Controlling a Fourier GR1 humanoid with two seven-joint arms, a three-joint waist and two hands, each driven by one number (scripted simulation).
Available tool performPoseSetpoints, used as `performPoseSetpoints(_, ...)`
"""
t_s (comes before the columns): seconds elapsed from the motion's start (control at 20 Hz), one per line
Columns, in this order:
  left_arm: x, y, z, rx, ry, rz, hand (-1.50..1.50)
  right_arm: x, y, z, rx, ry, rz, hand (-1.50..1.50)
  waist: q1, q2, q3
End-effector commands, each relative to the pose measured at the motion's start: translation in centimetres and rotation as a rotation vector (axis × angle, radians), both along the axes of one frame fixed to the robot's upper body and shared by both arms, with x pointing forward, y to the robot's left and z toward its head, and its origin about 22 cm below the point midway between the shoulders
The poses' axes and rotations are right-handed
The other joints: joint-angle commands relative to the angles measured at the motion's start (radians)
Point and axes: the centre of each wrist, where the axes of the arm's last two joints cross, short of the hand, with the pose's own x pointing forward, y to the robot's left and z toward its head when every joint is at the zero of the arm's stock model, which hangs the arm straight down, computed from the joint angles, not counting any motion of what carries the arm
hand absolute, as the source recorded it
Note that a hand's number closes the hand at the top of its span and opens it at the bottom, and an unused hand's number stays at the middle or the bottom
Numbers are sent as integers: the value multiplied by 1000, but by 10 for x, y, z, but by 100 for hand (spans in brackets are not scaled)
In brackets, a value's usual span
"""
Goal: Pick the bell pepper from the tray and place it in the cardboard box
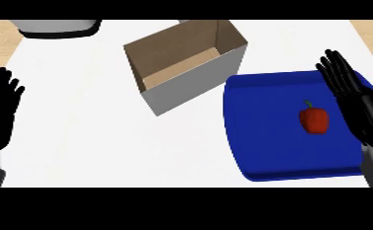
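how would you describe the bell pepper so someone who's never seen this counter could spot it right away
Find the blue tray on the right side of the white counter, just right of the open cardboard box. The bell pepper lies on the tray's right half, close to the open right hand. It is the only thing on the tray: small, red, with a dark green stem.

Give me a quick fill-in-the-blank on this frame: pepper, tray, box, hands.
1. The red bell pepper lies on the ____ tray.
2. The cardboard box stands to the tray's ____, its top open.
3. The hand nearest the pepper is the ____ hand, fingers straight, holding nothing.
4. The left hand shows at the view's ____ edge, open.

Missing words: blue; left; right; left
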Motion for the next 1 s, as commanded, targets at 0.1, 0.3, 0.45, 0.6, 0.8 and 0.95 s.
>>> performPoseSetpoints(0.1, 4, 3, 0, 233, 21, -64, 0, -18, -48, -24, 82, 83, -1, -150, 9, 7, -23)
performPoseSetpoints(0.3, -3, 3, -13, 324, 60, -106, 0, 1, -71, 68, -532, -28, 101, -150, 18, -6, -55)
performPoseSetpoints(0.45, -8, -1, -27, 407, 78, -142, 0, -35, -86, -13, -642, 100, 108, -150, 6, 17, -20)
performPoseSetpoints(0.6, -12, -6, -37, 402, 87, -183, 0, -47, -121, -65, -196, 66, -6, -150, 37, 17, -18)
performPoseSetpoints(0.8, -8, -3, -38, 411, 87, -161, 0, -61, -157, -68, -123, -28, 109, -150, 30, 9, -21)
performPoseSetpoints(0.95, 7, -20, -56, 414, 87, -175, 0, -36, -174, -48, -345, -91, 105, -150, 38, 17, -20)
